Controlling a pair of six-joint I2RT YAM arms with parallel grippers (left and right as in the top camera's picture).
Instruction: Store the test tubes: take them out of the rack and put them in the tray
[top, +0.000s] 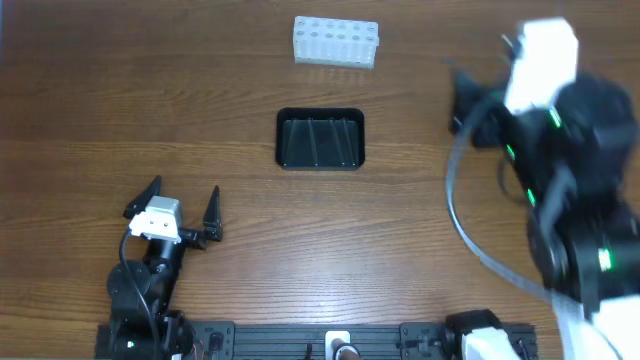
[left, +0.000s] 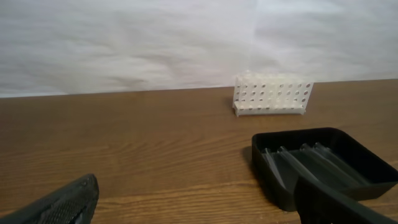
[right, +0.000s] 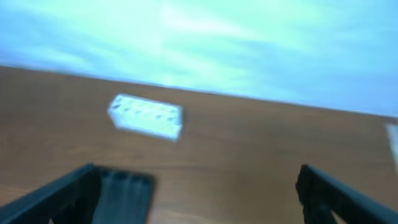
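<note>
white rack (top: 336, 42) sits toward the table's (top: 120, 100) far edge, black tray (top: 321, 139) just in front of it. left gripper (top: 183, 207) near its base, jaws wide apart. right gripper (right: 198, 196) jaws spread too.

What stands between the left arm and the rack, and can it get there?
Likely yes. The left gripper is open near its base, and the rack stands farther out with only the low tray between, which it could pass over. The stretch looks long, though.

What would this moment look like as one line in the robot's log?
rack: far side, free | tray: mid-table | left jaws: open, low near base | right jaws: open, raised at right
</note>
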